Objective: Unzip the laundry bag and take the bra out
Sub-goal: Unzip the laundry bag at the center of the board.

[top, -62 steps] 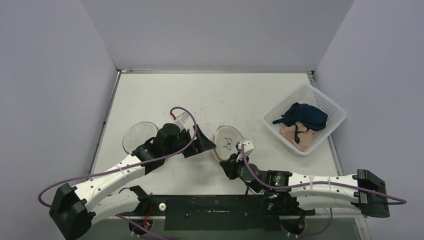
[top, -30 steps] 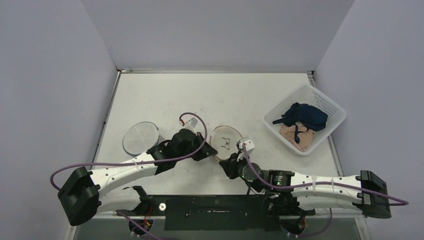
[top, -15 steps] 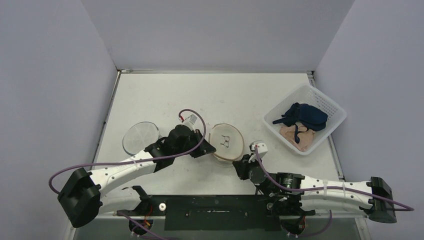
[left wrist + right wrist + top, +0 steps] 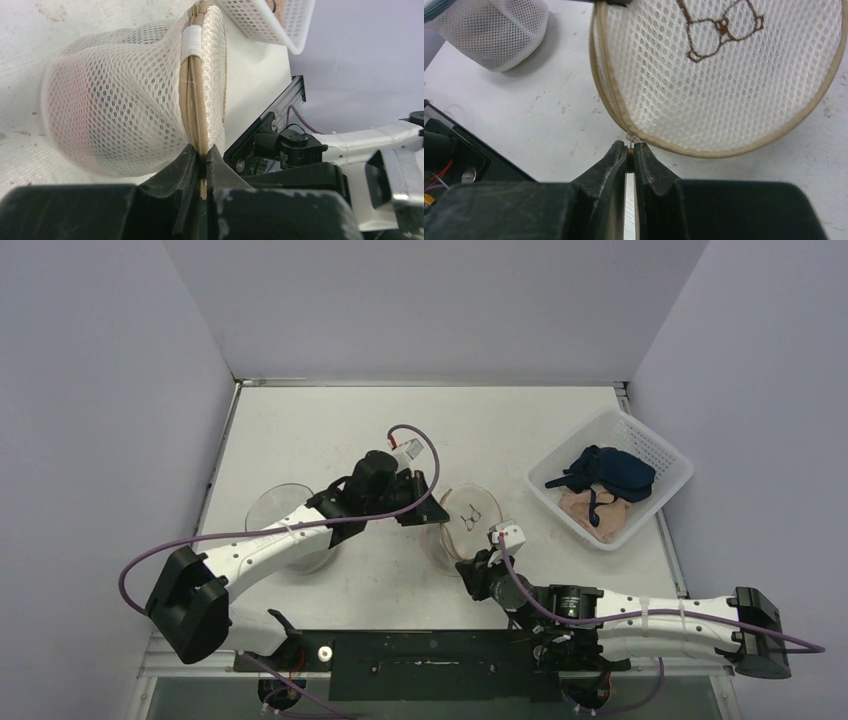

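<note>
Laundry bag (image 4: 468, 528) left of basket (image 4: 660, 448)

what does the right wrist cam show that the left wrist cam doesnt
Only right wrist: the laundry bag face-on with its brown print, the zipper pull pinched by the right end effector, a second mesh bag.
Only left wrist: the bag's rim clamped in the left end effector, the white basket.
Both: laundry bag, tan zipper, white table.

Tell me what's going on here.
Two robot arms are working on a round mesh laundry bag. The left gripper pinches the bag's tan rim; the right gripper is closed on the zipper pull at its near edge. How far it is unzipped is unclear; something pinkish shows inside.
</note>
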`<state>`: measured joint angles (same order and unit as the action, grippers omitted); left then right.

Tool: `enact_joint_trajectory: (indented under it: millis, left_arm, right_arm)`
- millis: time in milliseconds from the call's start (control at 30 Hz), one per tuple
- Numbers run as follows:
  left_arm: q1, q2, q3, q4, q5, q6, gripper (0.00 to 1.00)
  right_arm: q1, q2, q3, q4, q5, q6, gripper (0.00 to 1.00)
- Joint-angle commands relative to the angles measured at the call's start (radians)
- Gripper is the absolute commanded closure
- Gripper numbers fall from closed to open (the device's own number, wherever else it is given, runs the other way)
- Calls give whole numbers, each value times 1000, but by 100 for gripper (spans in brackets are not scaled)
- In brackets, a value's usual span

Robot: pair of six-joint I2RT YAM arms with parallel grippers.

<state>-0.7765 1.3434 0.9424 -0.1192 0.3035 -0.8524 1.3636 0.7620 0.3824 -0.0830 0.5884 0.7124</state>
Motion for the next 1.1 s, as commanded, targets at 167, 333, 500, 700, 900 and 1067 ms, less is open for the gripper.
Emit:
enact_joint_trajectory:
  millis: [167,333,500,700,900,1067]
  left_arm:
    - [29,-55,-137,73,-48,-68,66]
    - [29,-185,-214,29,-123,-105,22]
    - [-9,-305,-289,-2,-178,-186,17]
    - [-145,-345,-310,35,-296,-300,23]
    - [-159,-273,-325,104,-319,-352,40]
    - [-163,-230,-318,143,-325,-353,53]
  right_arm:
    - [15,93,44,168,-25,-14,95]
    - [15,111,52,178,-32,-18,95]
    - [17,131,64,198,-46,-21,95]
    - [19,179,73,237,-65,-24,95]
    - [20,185,78,238,-76,-24,95]
    - [21,167,73,219,-68,-21,95]
